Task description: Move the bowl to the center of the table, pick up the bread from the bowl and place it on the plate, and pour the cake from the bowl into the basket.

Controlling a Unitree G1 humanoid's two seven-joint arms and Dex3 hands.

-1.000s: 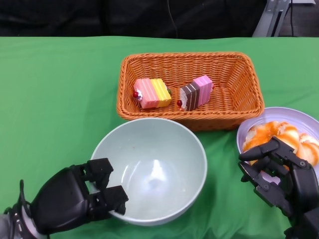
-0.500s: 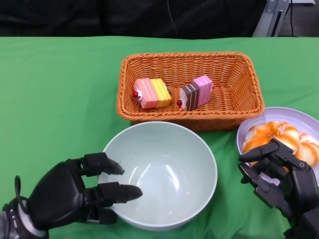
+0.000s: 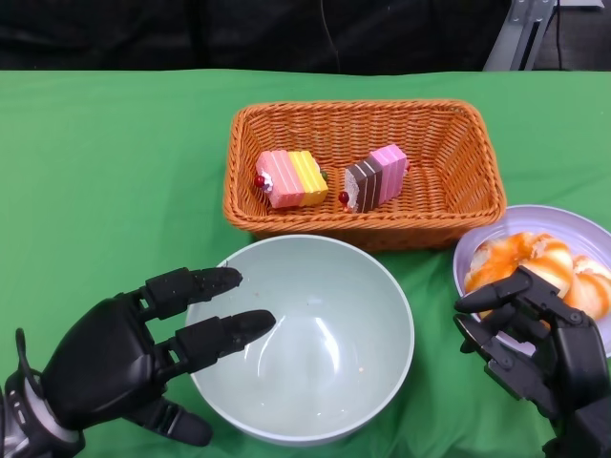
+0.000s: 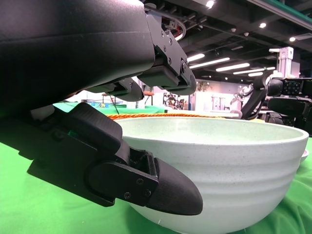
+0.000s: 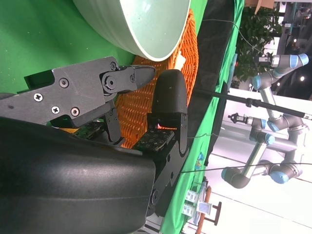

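One empty bowl point(image 3: 315, 334), two cakes point(image 3: 291, 177) in basket point(image 3: 458, 205), both hands point(image 3: 124, 358) unclasped, holding nothing.

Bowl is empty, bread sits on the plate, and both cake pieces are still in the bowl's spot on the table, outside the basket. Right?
Not quite. The head view shows both cake pieces lying inside the basket, not outside it. The bowl is empty and the bread sits on the plate.

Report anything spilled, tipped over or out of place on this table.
Nothing stands out. The bowl sits upright and empty, both cake pieces lie inside the basket, and the bread rests on the plate. The left hand is open beside the bowl's rim; nothing lies spilled on the green cloth.
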